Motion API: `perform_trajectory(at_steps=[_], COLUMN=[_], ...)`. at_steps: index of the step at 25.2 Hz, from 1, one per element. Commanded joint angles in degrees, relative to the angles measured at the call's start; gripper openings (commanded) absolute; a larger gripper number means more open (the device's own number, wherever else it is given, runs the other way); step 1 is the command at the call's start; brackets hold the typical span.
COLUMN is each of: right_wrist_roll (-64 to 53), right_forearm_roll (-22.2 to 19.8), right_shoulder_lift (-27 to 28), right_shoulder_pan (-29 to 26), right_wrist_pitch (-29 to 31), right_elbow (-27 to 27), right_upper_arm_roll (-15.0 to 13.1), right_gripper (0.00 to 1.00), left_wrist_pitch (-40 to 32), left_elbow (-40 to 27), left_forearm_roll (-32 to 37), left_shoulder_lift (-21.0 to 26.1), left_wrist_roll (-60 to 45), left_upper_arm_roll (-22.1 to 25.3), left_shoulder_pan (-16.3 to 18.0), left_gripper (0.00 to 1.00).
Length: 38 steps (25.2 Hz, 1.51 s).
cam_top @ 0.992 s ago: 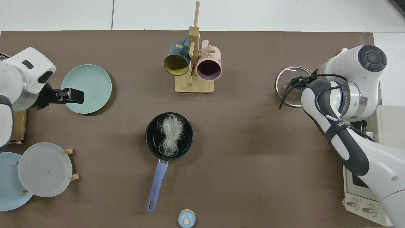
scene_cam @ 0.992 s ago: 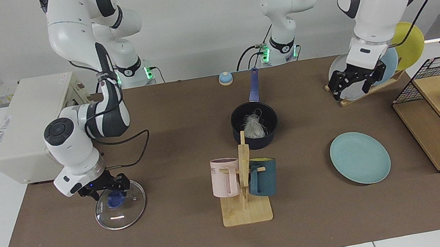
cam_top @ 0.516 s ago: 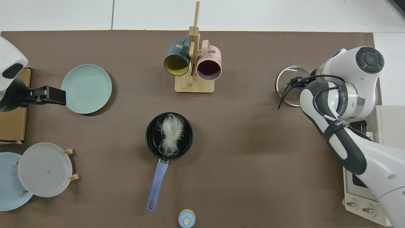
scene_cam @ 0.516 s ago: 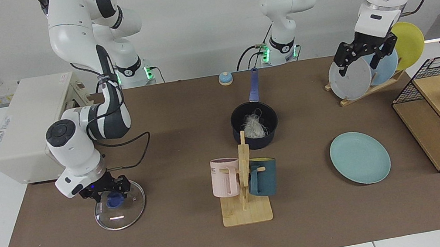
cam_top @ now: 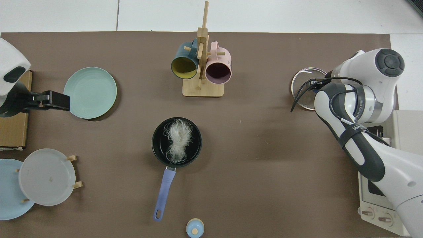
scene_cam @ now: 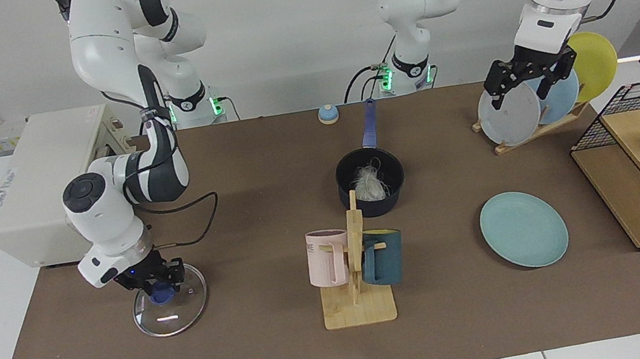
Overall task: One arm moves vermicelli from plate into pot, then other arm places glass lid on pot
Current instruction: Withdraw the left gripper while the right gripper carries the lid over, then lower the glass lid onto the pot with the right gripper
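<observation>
Facing view: vermicelli [scene_cam: 368, 184] in pot [scene_cam: 370, 180]; plate [scene_cam: 523, 229] bare. Right pincer [scene_cam: 160, 286] clamped on lid [scene_cam: 170, 303] knob; lidding remains. Left pincer [scene_cam: 530, 87] apart, waiting far from pot.

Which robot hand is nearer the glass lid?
The right hand: it sits at the glass lid's blue knob. The left hand hangs far across the table, high up beside the teal plate.
</observation>
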Motion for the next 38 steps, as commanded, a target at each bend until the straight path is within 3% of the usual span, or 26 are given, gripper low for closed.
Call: perform_trajectory(at_steps=[1, 5, 11, 13, 18, 21, 24, 31, 33, 35, 38], right_wrist_roll=[-2.6, -2.07, 5.38, 8.37, 20.57, 30.68, 38.6, 45.82, 49.23, 53.46, 56.89], right_forearm_roll=[2.31, 2.23, -0.67, -2.25, -6.55, -11.12, -13.06, -18.94, -20.88, -25.0, -35.35], right_shoulder_lift=[-1.04, -2.79, -9.47, -12.28, -16.94, -17.74, -17.83, -14.33, -10.73, -5.28, 2.71], right_shoulder_pan=[-0.16, 0.63, 3.62, 4.32, 2.22, -0.06, -2.0, -1.57, -1.3, -0.6, 2.29], right_wrist_pitch=[-0.54, -7.39, -15.91, -19.78, -26.29, -27.71, -27.62, -26.74, -26.92, -27.45, -28.32], right_elbow=[1.0, 3.9, 3.82, 3.65, 3.47, 3.47, 3.64, 4.78, 8.55, 13.11, 19.36], right_upper_arm_roll=[0.4, 0.84, 1.54, 3.38, 14.09, 24.27, 33.42, 44.68, 47.5, 50.4, 54.88], right_gripper=[0.0, 0.0, 0.0, 0.0, 0.0, 0.0, 0.0, 0.0, 0.0, 0.0, 0.0], left_wrist_pitch=[-1.4, -1.4, -1.4, -1.4, -1.4, -1.4, -1.4, -1.4, -1.4, -1.4, -1.4], left_elbow=[0.93, 0.93, 0.93, 0.93, 0.93, 0.93, 0.93, 0.93, 0.93, 0.93, 0.93], left_forearm_roll=[0.6, 0.6, 0.6, 0.6, 0.6, 0.6, 0.6, 0.6, 0.6, 0.6, 0.6], left_shoulder_lift=[0.1, 0.1, 0.1, 0.1, 0.1, 0.1, 0.1, 0.1, 0.1, 0.1, 0.1], left_wrist_roll=[0.34, 0.25, 0.34, 0.34, 0.34, 0.34, 0.34, 0.34, 0.34, 0.34, 0.34], left_upper_arm_roll=[-0.37, -0.37, -0.37, -0.37, -0.37, -0.37, -0.37, -0.37, -0.37, -0.37, -0.37], left_shoulder_pan=[0.54, 0.45, 0.54, 0.54, 0.45, 0.54, 0.45, 0.54, 0.45, 0.45, 0.45], left_gripper=[1.0, 1.0, 1.0, 1.0, 1.0, 1.0, 1.0, 1.0, 1.0, 1.0, 1.0])
